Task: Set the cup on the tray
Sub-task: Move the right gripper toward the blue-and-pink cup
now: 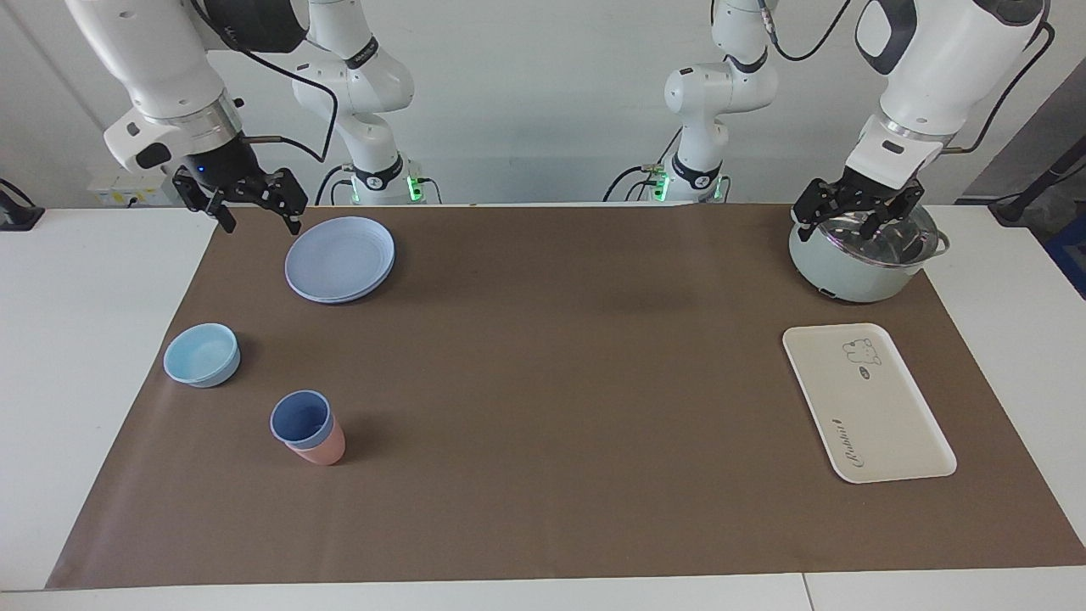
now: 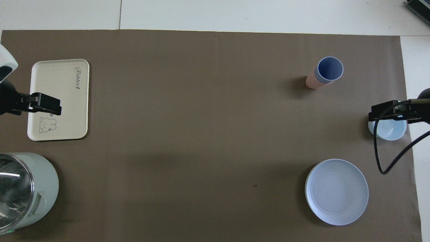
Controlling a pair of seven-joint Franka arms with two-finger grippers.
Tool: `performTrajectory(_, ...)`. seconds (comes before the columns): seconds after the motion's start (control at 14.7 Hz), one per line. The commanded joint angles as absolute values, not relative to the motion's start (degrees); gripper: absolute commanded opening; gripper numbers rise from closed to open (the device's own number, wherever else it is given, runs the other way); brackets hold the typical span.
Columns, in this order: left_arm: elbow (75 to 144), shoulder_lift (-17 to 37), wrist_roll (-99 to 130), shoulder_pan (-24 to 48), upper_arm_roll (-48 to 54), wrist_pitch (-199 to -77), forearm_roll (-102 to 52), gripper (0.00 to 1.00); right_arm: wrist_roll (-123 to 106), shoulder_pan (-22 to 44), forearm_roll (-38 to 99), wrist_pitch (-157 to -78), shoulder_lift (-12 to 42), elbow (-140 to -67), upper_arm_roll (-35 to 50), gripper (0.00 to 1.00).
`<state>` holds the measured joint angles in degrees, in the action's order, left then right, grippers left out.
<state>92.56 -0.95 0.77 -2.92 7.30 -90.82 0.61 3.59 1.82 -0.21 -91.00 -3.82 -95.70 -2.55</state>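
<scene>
My blue cup (image 1: pixel 301 418) sits nested in the pink cup (image 1: pixel 321 451), so its lower body is hidden and only the rim and inside show. In the overhead view my right gripper (image 2: pixel 386 112) covers part of the bowl (image 2: pixel 389 131), and my left gripper (image 2: pixel 45 104) covers a strip of the tray (image 2: pixel 57 84). The pot (image 2: pixel 23 191) is cut off by that view's edge. Both my arms run out of frame.

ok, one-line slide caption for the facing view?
Both claws raised and open: blue cup nested in pink cup on the right arm's side, bare tray on the left arm's.
</scene>
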Motion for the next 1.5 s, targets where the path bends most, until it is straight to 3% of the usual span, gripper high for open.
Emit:
performTrajectory(0.0, 94.66, -2.81, 0.53, -3.43, 7.47, -91.58, 1.49, 1.0, 1.85, 1.32, 0.0, -90.62, -5.18, -97.03, -2.2, 1.0)
performTrajectory(0.54, 94.66, -2.81, 0.53, -3.43, 7.47, -91.58, 1.49, 1.0, 0.97, 1.41, 0.09, -92.1, -5.27, -97.65, -2.11, 1.0)
performTrajectory(1.09, 94.66, -2.81, 0.53, -3.43, 7.47, -91.58, 1.49, 1.0, -30.61, -4.38, 10.8, -113.79, -1.77, -106.07, -2.37, 1.0)
performTrajectory(1.43, 94.66, -2.81, 0.61, -3.43, 7.47, -91.41, 1.49, 1.0, -66.38, -11.33, 29.66, -122.24, 6.83, -107.67, -2.37, 1.0)
